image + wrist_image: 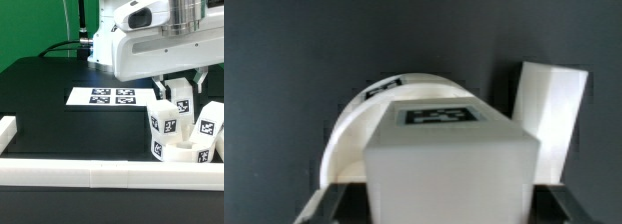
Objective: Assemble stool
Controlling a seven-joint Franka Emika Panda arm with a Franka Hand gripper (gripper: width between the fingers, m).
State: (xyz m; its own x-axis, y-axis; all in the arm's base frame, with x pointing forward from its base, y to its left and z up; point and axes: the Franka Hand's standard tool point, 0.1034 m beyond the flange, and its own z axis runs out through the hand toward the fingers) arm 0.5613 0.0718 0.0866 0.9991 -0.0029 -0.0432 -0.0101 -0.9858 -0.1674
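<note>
1. Arm: comes down from the upper right of the exterior frame; gripper (172,97) pinches a leg (163,122) in the seat (180,153), lower right.
2. Wrist view only: the leg's (450,160) tagged end; seat edge (352,130) behind.

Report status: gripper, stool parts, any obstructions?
Gripper shut on a leg. Leg stands in the seat, two others already standing in it. Nothing blocking.
</note>
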